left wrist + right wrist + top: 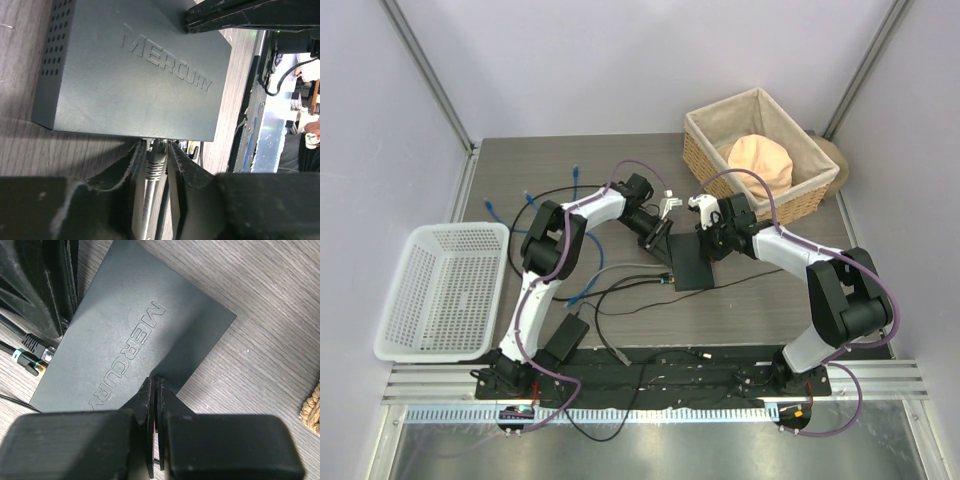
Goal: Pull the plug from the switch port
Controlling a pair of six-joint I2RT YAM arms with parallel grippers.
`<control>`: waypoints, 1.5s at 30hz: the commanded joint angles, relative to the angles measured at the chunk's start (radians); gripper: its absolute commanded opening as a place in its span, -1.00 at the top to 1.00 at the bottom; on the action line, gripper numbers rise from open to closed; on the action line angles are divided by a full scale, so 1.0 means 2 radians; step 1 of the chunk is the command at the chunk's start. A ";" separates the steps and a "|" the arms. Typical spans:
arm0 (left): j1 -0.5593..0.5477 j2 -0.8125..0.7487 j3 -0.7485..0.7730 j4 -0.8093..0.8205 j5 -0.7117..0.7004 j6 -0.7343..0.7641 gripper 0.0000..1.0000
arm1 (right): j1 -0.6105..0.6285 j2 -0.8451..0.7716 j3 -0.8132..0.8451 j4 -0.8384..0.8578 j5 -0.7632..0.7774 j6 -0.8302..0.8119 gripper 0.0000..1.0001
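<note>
The left gripper's (156,147) fingers (180,170) are pinching narrow on the grey plug (155,162). One appears to be touching each side, right where the plug is entering the port edge of the switch (135,75). Gripping that close to the socket is likely giving a straight pull along the cable. A dark cable (162,220) is running just beside the plug.

The right gripper (154,387) is keeping its fingers pressed together with nothing between them. Its tips are bearing on the switch's top near the far edge, seemingly pinning the box so it is not sliding along with the plug.

The switch is lying flat mid-table (570,150), between the two grippers.

Counting: one switch, one plug gripped, two grippers. Further out there are two baskets, a white one (440,290) on the left and a wicker one (705,150) far right.
</note>
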 commanded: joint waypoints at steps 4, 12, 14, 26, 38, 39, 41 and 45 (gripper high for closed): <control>0.001 0.011 0.002 -0.023 -0.038 0.016 0.59 | -0.002 0.008 -0.006 -0.039 0.014 0.001 0.98; 0.001 0.007 -0.002 -0.005 -0.025 -0.054 1.00 | -0.002 0.014 -0.005 -0.037 0.013 0.002 0.98; 0.001 0.008 0.006 -0.014 -0.019 -0.052 1.00 | -0.002 0.016 -0.005 -0.035 0.013 0.002 0.97; 0.010 0.008 0.021 -0.091 -0.025 0.021 1.00 | -0.002 0.019 -0.004 -0.034 0.015 0.001 0.97; 0.011 0.028 0.071 -0.148 -0.048 0.080 1.00 | -0.002 0.018 -0.002 -0.033 0.015 0.000 0.97; 0.011 0.027 0.068 -0.149 -0.048 0.077 1.00 | -0.002 0.017 -0.004 -0.033 0.015 0.000 0.98; 0.011 0.026 0.054 -0.145 -0.043 0.068 1.00 | -0.002 0.016 -0.008 -0.033 0.014 0.000 0.98; 0.019 0.024 0.032 -0.110 -0.026 0.029 1.00 | -0.002 0.017 -0.010 -0.032 0.013 0.001 0.98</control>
